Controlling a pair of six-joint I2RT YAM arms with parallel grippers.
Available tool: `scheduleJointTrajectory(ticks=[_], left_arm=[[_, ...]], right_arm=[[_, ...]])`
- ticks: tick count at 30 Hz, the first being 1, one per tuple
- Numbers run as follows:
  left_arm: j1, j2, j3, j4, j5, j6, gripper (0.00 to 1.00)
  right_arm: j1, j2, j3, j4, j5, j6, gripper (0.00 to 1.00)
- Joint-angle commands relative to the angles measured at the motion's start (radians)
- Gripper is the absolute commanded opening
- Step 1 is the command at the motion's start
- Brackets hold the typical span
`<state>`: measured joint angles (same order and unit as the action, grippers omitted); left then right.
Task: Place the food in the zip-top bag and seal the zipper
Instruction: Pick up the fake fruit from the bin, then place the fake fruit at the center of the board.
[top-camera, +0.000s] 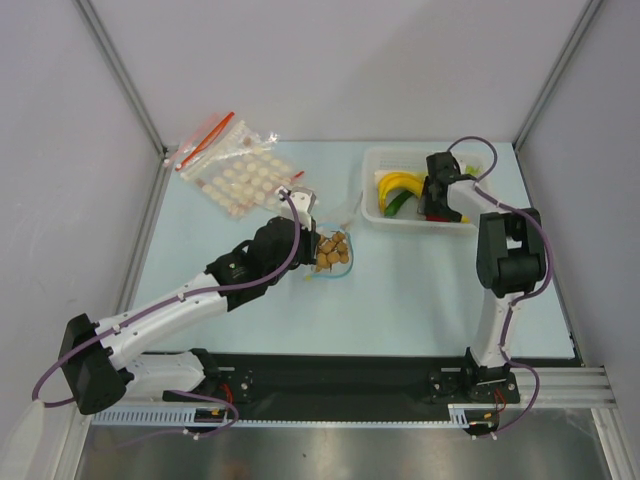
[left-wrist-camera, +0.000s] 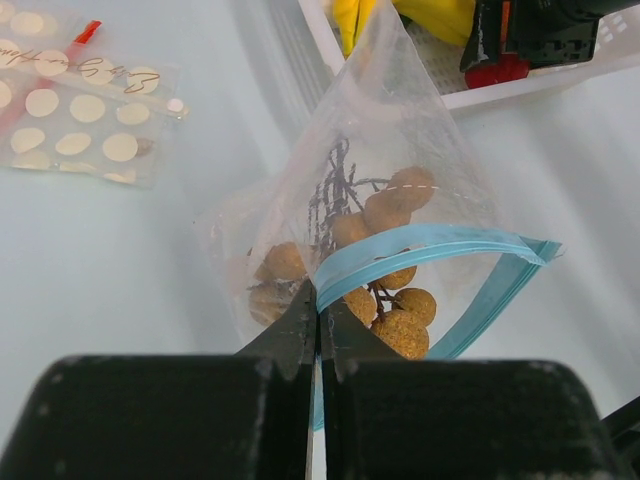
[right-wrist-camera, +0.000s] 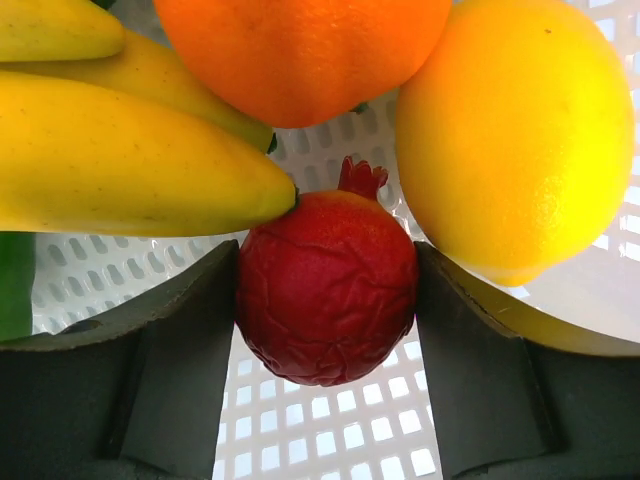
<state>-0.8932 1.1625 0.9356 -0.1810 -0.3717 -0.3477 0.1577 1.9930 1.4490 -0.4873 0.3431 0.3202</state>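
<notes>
We catch the right gripper (right-wrist-camera: 327, 265) straddling the red fruit (right-wrist-camera: 325, 290) in the white basket (right-wrist-camera: 330, 440); the left gripper (left-wrist-camera: 318, 300) is clamped together on the zip-top bag (left-wrist-camera: 400, 140) at its zipper (left-wrist-camera: 440, 243).
The wrinkled round fruit sits dead centre between the jaws, crown pointing away, and both flanks look touched; we cannot tell if the squeeze is firm. Rough tan fruits (left-wrist-camera: 405, 188) lie in the limp clear bag, left of the basket.

Count recorded: one bunch of tan fruits (left-wrist-camera: 385, 215), one red fruit (right-wrist-camera: 325, 290), one orange (right-wrist-camera: 300, 50), one lemon (right-wrist-camera: 520, 130), at least two bananas (right-wrist-camera: 130, 170), one zip-top bag (left-wrist-camera: 400, 110), one bag of white discs (left-wrist-camera: 90, 120), one basket (top-camera: 400, 222).
</notes>
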Motion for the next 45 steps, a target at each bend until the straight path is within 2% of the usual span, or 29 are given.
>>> scheduleJointTrajectory(ticks=[1, 6, 10, 17, 22, 24, 26, 29, 31, 36, 39, 45], left_arm=[[0.005, -0.024, 0.003, 0.037, -0.003, 0.006, 0.0], [0.005, -0.014, 0.011, 0.034, 0.013, 0.006, 0.0], [0.005, 0.0, 0.02, 0.028, 0.025, 0.009, 0.0], [0.005, 0.042, 0.046, 0.006, 0.071, -0.025, 0.0], [0.005, 0.037, 0.06, -0.001, 0.169, -0.076, 0.0], [0.005, 0.034, 0.068, -0.014, 0.182, -0.086, 0.0], [0.007, 0.039, 0.078, -0.028, 0.189, -0.089, 0.0], [0.007, 0.046, 0.086, -0.04, 0.198, -0.091, 0.0], [0.007, 0.057, 0.097, -0.055, 0.198, -0.089, 0.0], [0.007, 0.083, 0.115, -0.071, 0.198, -0.085, 0.0], [0.007, 0.08, 0.111, -0.061, 0.226, -0.082, 0.0], [0.007, 0.051, 0.104, -0.046, 0.318, -0.086, 0.01]], right_arm=[[-0.004, -0.06, 0.002, -0.004, -0.068, 0.019, 0.46], [0.028, -0.235, -0.064, 0.036, -0.061, 0.051, 0.4], [0.081, -0.431, -0.181, 0.151, -0.052, 0.057, 0.4], [0.236, -0.729, -0.373, 0.254, -0.151, 0.027, 0.38], [0.439, -1.018, -0.629, 0.529, -0.196, -0.032, 0.39], [0.474, -1.091, -0.741, 0.607, -0.231, -0.046, 0.38], [0.531, -1.154, -0.777, 0.676, -0.268, -0.058, 0.37], [0.664, -1.189, -0.794, 0.704, -0.277, -0.145, 0.34], [0.774, -1.195, -0.811, 0.737, -0.211, -0.234, 0.33], [0.931, -1.174, -0.825, 0.8, -0.109, -0.366, 0.33], [0.971, -1.142, -0.82, 0.812, -0.066, -0.406, 0.33], [0.965, -1.102, -0.809, 0.82, 0.042, -0.4, 0.32]])
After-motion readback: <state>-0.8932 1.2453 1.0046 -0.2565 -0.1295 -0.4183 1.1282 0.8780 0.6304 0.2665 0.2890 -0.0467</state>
